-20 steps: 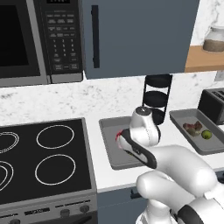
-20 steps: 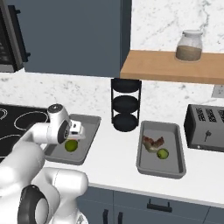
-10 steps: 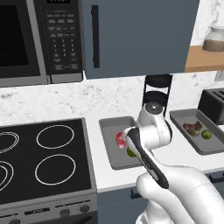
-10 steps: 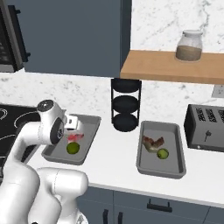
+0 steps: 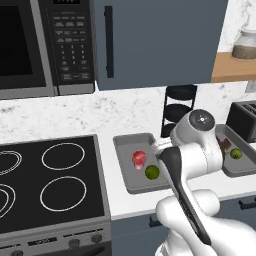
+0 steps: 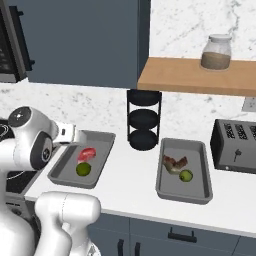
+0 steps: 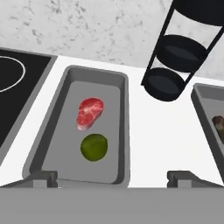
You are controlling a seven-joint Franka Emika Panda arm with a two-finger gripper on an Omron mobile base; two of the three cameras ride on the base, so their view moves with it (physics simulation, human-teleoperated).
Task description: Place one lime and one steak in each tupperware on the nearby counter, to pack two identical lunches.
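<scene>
The gripper hangs with jaws wide apart and empty above the near rim of the left tupperware. Lifting straight clear (no sideways drift) would keep the contents undisturbed. One lime sits nearest, one red steak behind it. Farther along the counter, the second tupperware holds one lime and, seemingly, one darker steak.
</scene>
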